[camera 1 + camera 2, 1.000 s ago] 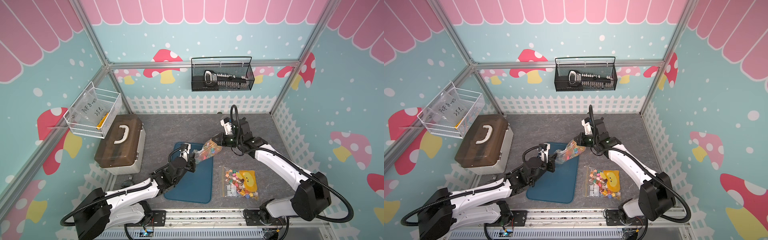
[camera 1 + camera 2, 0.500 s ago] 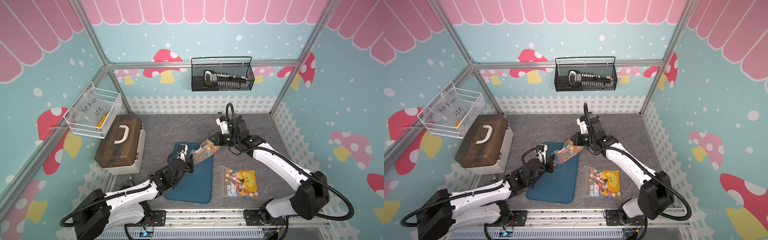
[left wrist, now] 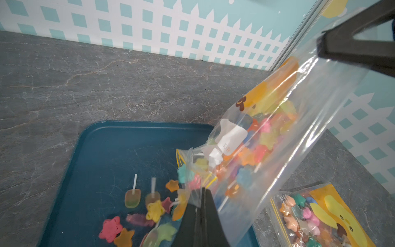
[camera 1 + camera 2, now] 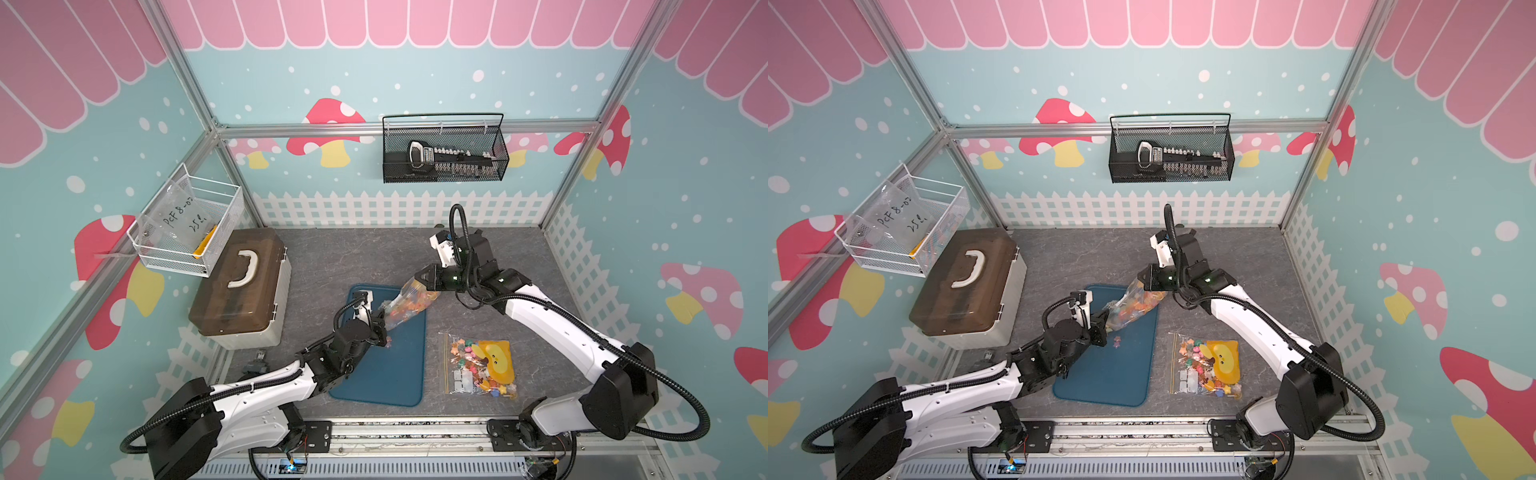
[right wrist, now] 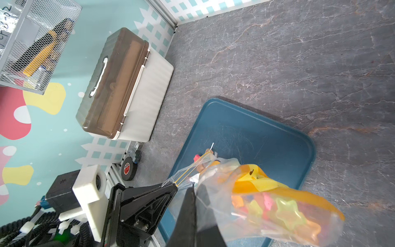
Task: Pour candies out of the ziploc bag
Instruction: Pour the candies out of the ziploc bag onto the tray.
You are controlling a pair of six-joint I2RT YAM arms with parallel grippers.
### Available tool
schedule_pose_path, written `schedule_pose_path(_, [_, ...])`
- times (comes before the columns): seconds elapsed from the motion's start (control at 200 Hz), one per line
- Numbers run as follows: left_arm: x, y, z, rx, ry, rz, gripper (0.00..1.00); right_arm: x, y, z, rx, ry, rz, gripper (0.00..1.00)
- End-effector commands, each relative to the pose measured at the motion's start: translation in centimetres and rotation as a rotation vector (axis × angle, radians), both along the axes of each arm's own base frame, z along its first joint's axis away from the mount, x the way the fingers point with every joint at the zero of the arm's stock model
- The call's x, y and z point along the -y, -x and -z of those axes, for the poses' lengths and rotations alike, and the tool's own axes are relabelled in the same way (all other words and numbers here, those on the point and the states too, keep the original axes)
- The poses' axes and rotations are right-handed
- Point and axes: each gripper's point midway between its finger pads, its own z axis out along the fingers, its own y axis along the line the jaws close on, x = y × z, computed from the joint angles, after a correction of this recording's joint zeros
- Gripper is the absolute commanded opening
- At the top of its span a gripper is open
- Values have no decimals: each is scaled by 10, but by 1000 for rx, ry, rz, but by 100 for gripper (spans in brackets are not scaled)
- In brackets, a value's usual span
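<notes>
A clear ziploc bag (image 4: 409, 305) (image 4: 1133, 307) with a yellow duck print hangs slanted between my two grippers over the blue tray (image 4: 386, 382) (image 4: 1108, 382). My left gripper (image 4: 381, 322) (image 3: 203, 190) is shut on the rim of the bag's open mouth, low over the tray. My right gripper (image 4: 419, 280) (image 5: 193, 190) is shut on the bag's closed end, held higher. Most candies (image 3: 263, 136) crowd toward the mouth inside the bag. Several candies (image 3: 154, 210) (image 4: 1117, 340) lie on the tray below the mouth, some blurred.
A second filled ziploc bag (image 4: 478, 368) (image 3: 320, 216) lies flat on the grey floor right of the tray. A brown-lidded box (image 4: 241, 291) stands at the left. A white wire basket (image 4: 187, 228) and a black mesh basket (image 4: 444, 153) hang on the walls.
My right gripper has shifted left with the bag's closed end, bringing it over the tray's far edge. The left gripper has hardly moved.
</notes>
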Motion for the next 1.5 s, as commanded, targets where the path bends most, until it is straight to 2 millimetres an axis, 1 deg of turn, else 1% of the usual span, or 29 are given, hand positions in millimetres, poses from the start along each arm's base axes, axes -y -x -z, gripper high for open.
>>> schedule_pose_path(0.0, [-12,4,25,-62,-37,-33,6,-3,-13,-50,150,-62,17,0])
schedule_pose_path(0.711, [-10,8,29,-77,-12,-19,5,-15,-8,-68,185,-63,-10,0])
schedule_pose_path(1.106, [-13,10,29,-79,-5,-22,5,-20,-3,-74,199,-59,-25,0])
schedule_pose_path(1.496, [-5,8,25,-72,11,6,5,-21,2,-86,223,-61,-30,0])
